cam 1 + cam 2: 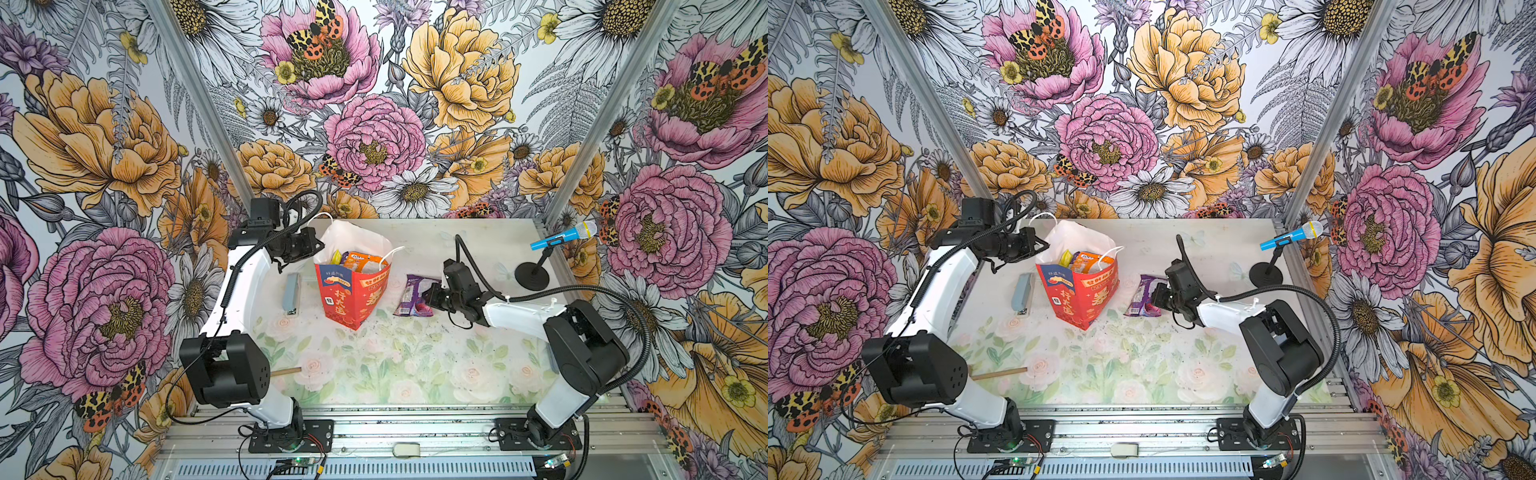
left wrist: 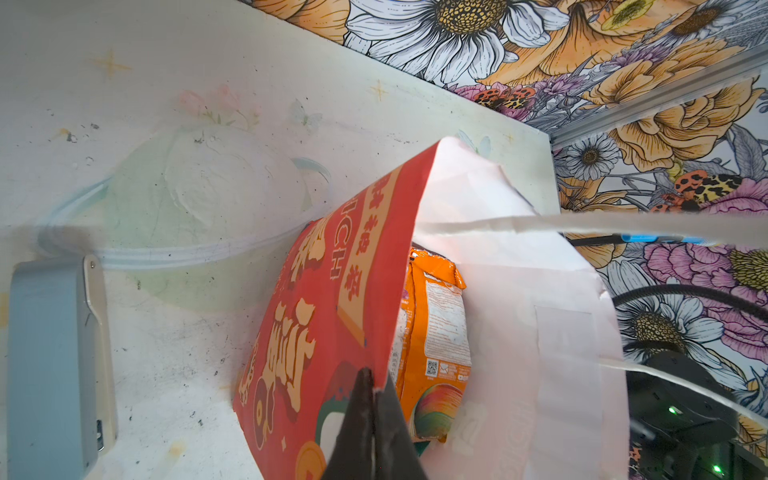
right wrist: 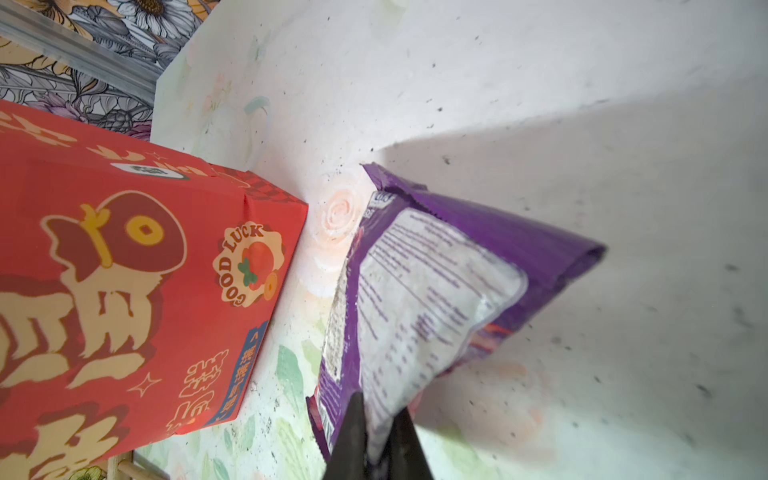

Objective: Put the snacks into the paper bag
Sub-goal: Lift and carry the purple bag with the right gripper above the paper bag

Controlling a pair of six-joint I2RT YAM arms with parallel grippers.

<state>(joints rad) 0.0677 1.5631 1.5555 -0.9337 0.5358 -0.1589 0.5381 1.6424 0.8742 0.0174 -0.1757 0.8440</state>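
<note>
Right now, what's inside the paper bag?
An orange packet and a yellow packet's tip show at the mouth of the paper bag. Whatever lies lower is hidden by its walls and those two packets.

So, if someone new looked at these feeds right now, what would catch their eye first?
The red paper bag standing upright in the middle, an orange packet showing in its open mouth, with the left pincer shut on its rim. Just right of it in both top views, the right pincer is shut on one end of a purple packet. A blue toy microphone stands at the far right corner.
</note>
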